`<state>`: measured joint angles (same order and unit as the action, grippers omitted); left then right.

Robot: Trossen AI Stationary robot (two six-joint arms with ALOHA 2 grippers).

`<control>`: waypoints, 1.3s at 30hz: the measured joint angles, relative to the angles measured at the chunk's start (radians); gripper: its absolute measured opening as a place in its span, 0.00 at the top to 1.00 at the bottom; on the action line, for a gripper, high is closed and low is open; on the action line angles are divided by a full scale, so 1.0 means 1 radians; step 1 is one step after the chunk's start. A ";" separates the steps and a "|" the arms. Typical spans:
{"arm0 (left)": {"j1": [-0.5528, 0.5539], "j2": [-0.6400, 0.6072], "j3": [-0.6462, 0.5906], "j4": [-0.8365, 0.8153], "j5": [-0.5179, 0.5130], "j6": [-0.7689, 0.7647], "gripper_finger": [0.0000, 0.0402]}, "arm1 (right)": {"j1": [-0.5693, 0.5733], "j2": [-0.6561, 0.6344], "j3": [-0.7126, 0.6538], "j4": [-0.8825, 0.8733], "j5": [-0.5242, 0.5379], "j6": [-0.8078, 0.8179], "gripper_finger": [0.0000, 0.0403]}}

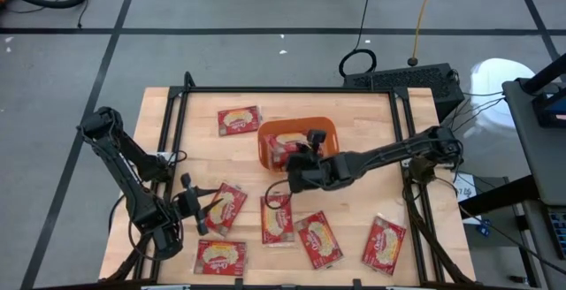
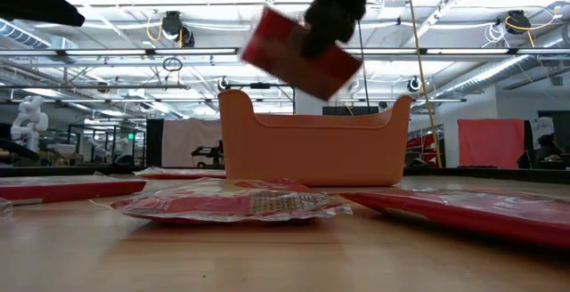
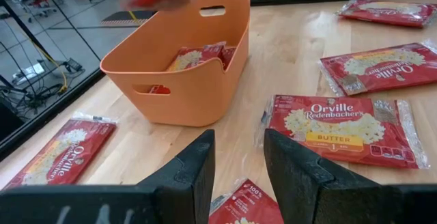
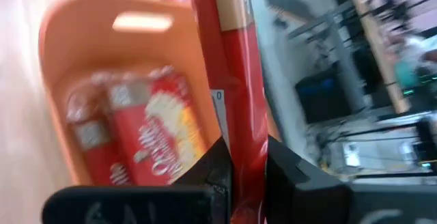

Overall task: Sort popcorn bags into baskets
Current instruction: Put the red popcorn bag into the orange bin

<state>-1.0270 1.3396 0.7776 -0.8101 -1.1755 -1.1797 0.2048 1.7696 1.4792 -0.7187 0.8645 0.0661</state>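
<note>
On the pale wooden desk (image 1: 354,122), framed by black rails, the orange bin (image 1: 329,133) sits near the middle with packets inside. The right gripper (image 1: 295,159) hangs over its near edge, fingers pinching a red bag (image 2: 294,52) held tilted above the bin. The left gripper (image 1: 205,209) hovers at the front-left over another bag (image 1: 226,207), fingers spread. Five more bags lie flat around the bin. Behind stretches a bright hall with ceiling lights.

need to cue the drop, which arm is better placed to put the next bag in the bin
Right. The right gripper is shut on a popcorn bag, held above the orange bin. The left gripper is open and empty, raised above the loose bags.
</note>
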 joint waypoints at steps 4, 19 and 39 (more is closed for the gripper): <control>0.016 0.000 0.000 0.001 0.000 0.000 0.67 | -0.042 0.002 -0.064 0.028 -0.068 0.001 0.91; 0.040 0.000 0.000 0.019 0.024 0.016 0.67 | -0.146 0.001 -0.163 0.140 -0.272 -0.059 0.91; 0.040 0.000 0.000 0.075 0.027 0.085 0.67 | -0.168 0.001 -0.172 0.238 -0.446 -0.044 0.70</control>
<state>-0.9874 1.3396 0.7776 -0.7350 -1.1488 -1.0950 0.0364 1.7706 1.3075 -0.4803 0.4188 0.0224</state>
